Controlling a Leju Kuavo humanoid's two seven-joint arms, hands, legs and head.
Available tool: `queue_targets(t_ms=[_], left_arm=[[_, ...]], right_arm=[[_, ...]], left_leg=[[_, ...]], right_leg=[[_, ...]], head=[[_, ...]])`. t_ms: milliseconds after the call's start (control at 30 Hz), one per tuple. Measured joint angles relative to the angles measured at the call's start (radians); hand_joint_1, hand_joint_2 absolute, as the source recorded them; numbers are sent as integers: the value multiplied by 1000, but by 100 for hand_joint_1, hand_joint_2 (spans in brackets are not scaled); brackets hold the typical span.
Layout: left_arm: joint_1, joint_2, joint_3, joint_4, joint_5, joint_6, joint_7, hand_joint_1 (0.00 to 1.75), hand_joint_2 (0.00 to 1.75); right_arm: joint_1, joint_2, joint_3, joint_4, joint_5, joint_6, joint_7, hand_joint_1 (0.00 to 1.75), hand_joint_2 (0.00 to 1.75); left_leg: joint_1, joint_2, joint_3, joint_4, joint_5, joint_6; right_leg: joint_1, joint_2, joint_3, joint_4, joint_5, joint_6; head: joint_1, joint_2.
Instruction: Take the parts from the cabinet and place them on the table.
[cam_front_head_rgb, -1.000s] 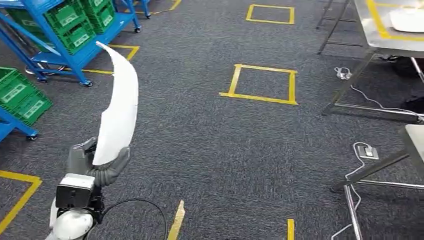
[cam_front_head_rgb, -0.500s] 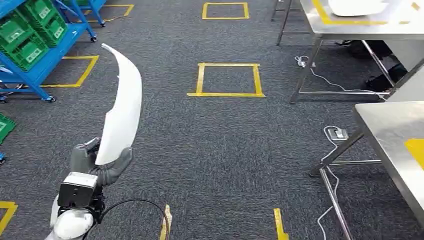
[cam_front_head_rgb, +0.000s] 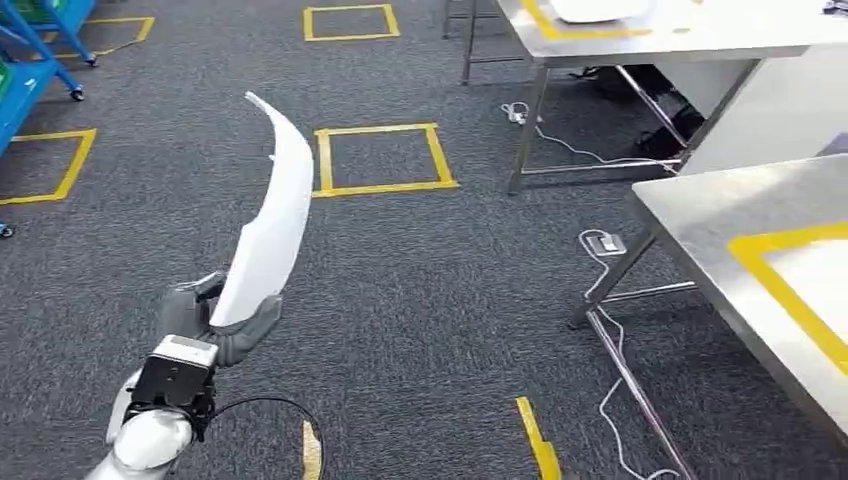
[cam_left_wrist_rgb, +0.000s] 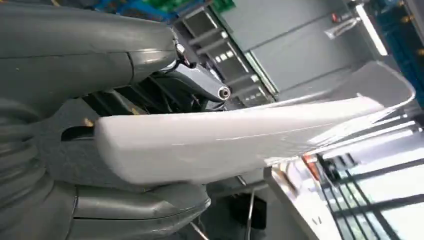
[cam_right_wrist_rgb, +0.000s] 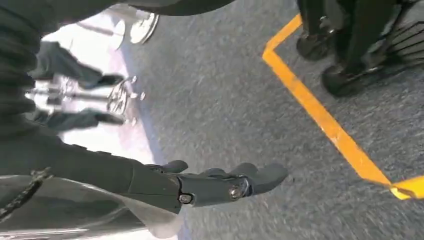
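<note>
Low in the left of the head view, left hand (cam_front_head_rgb: 205, 322) wrapped around the base of a long curved white part (cam_front_head_rgb: 268, 225), thumb on one side and fingers on the other, gripping it firmly. From the left wrist view, same grip seen close: thick grey thumb and darker fingers (cam_left_wrist_rgb: 197, 87) clamped on the thick end of the white part (cam_left_wrist_rgb: 240, 137), which tapers away toward the right of that picture. In the head view, part rising from the hand and arching up and slightly right toward the upper middle-left of the frame, held in the air over dark grey carpet (cam_front_head_rgb: 420, 300). From the right wrist view, right hand (cam_right_wrist_rgb: 210, 185) hanging over the carpet with fingers loosely extended and apart, holding nothing, near a yellow tape line (cam_right_wrist_rgb: 325, 120). Beyond the part, in the upper middle of the head view, a yellow tape square (cam_front_head_rgb: 380, 158) on the carpet. At the right edge, a steel tabletop (cam_front_head_rgb: 700, 215) marked with yellow tape, white cables (cam_front_head_rgb: 605, 250) lying beneath it. Farther off, along the top edge, a second steel tabletop (cam_front_head_rgb: 680, 35) carrying a white object (cam_front_head_rgb: 595, 10). In the top left corner, part of a blue rack (cam_front_head_rgb: 35, 45).
</note>
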Motion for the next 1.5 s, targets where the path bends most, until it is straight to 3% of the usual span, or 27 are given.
queue_targets(t_ms=[33,100,133,167,200,333,400,467,533,600,633,667,700,833,900,933,1000,1033,1100,1167,1200,1233,1333,1367,1400,1433,1500], left_arm=[[0,1,-1,3,0,-2,3,175,175],[-1,3,-2,6,-1,-2,5,175,175],[-2,5,-3,6,-2,-2,5,175,175],[-4,6,-2,6,-2,-3,6,175,175],[-6,7,-2,6,-3,-3,8,175,175],[-11,9,-7,6,-8,-4,9,175,175],[-15,12,-7,6,-9,-4,10,175,175],[-13,16,-7,10,-10,-4,10,175,175],[-12,17,-7,14,-10,-4,11,175,175],[-13,18,-7,17,-11,-4,11,175,175],[-16,18,-7,17,-11,-4,11,175,175],[-18,20,-7,17,-13,-4,11,175,175],[-18,24,-7,18,-14,-4,11,175,175],[-25,23,-8,18,-14,-5,12,175,175],[-27,21,-8,19,-18,-5,12,175,175],[-27,21,-8,19,-18,-5,12,175,175],[-26,23,-8,23,-18,-5,12,175,175],[-26,23,-8,26,-20,-5,13,175,175],[-27,23,-8,31,-20,-5,13,175,175],[-28,23,-8,31,-20,-5,13,175,175],[-29,23,-8,31,-20,-4,13,175,175],[-31,24,-8,32,-20,-4,13,175,175],[-33,23,-9,32,-21,-4,14,175,175],[-36,24,-9,32,-21,-4,14,175,175],[-39,24,-9,32,-21,-4,14,175,175],[-38,24,-9,33,-21,-4,14,175,175],[-36,26,-9,36,-21,-4,14,175,175]], right_arm=[[2,-2,0,2,0,0,0,0,175],[4,-7,0,5,0,0,0,0,175],[4,-9,0,5,0,0,0,0,175],[1,-9,0,7,0,0,0,0,175],[-3,-9,1,11,0,0,0,0,175],[-1,-12,1,16,1,0,0,0,175],[-3,-15,1,18,2,-2,4,0,175],[-7,-17,1,20,3,-3,4,0,175],[-6,-18,1,22,3,-3,3,0,175],[-6,-18,2,26,4,-3,6,0,175],[-5,-18,2,29,5,-4,6,0,175],[-6,-18,2,31,5,-5,6,0,175],[-8,-16,2,36,5,-5,6,0,175],[-4,-19,3,39,8,-8,6,0,175],[-5,-25,3,42,9,-9,7,0,175],[-8,-25,3,42,9,-9,10,0,175],[-10,-26,3,44,10,-8,11,0,175],[-8,-26,3,45,11,-8,11,0,175],[-6,-28,4,45,13,-8,16,0,175],[-7,-30,5,45,13,-9,16,0,175],[-10,-30,6,47,13,-9,16,0,175],[-11,-30,7,47,13,-8,16,0,175],[-7,-31,9,47,15,-8,16,0,175],[-7,-31,10,47,15,-8,16,0,175],[-9,-31,11,47,15,-8,17,0,175],[-10,-32,11,47,15,-8,21,0,175],[-11,-32,12,48,17,-6,20,0,175]], left_leg=[[0,14,1,0,-2,-1],[2,35,5,1,-7,-7],[2,47,8,4,-11,-13],[-2,55,10,7,-17,-20],[-9,61,8,16,-23,-27],[-4,92,16,14,-34,-43],[2,12,-13,95,-92,-47],[1,-12,-95,264,-164,-44],[-1,-16,-143,340,-162,-33],[-10,-25,-112,240,-72,-14],[-16,-45,-77,147,-16,-5],[-21,-97,-50,69,19,4],[-14,-139,-43,57,12,11],[-12,-95,-30,15,11,9],[-7,-66,-20,-5,20,10],[-7,-50,-21,-5,20,11],[-8,-17,-21,-4,18,9],[-8,-3,-21,-4,16,9],[-5,22,-18,-2,12,3],[-2,43,-12,4,4,-8],[-11,50,-11,7,-3,-16],[-12,56,-10,10,-5,-21],[-10,79,1,8,-7,-32],[-4,59,1,15,-20,-43],[-3,18,-11,50,-49,-46],[-2,-4,-43,124,-92,-47],[-2,-16,-121,293,-160,-48]], right_leg=[[-4,-2,4,-7,17,4],[-11,-15,74,-137,91,8],[-13,-40,130,-236,130,11],[-6,-94,159,-291,117,16],[-4,-82,169,-298,122,-2],[-2,-40,166,-293,121,-31],[-3,-22,167,-294,121,-41],[1,4,167,-294,121,-47],[9,33,170,-294,121,-50],[13,62,175,-294,120,-51],[13,77,179,-294,120,-51],[10,87,178,-294,120,-50],[11,97,173,-292,120,-48],[8,147,148,-301,132,-22],[13,52,124,-248,89,-18],[11,23,91,-179,53,-11],[4,1,17,-30,-7,0],[0,-1,1,-1,-7,5],[-6,-11,46,-87,56,13],[-7,-54,153,-275,132,17],[4,-85,173,-304,114,9],[0,-67,176,-307,122,-7],[3,-42,174,-305,121,-26],[-3,-34,179,-309,126,-35],[-4,-26,179,-309,126,-40],[-4,-19,178,-309,126,-46],[-1,1,177,-309,127,-48]], head=[[0,0],[0,0],[0,0],[0,0],[2,0],[-2,0],[-7,0],[-10,0],[-10,0],[-9,0],[-9,0],[-9,0],[-5,0],[-16,0],[-4,0],[-5,0],[-5,0],[-4,0],[-4,0],[-4,0],[-1,0],[-7,0],[-5,0],[-6,0],[-10,0],[-11,0],[-12,0]])
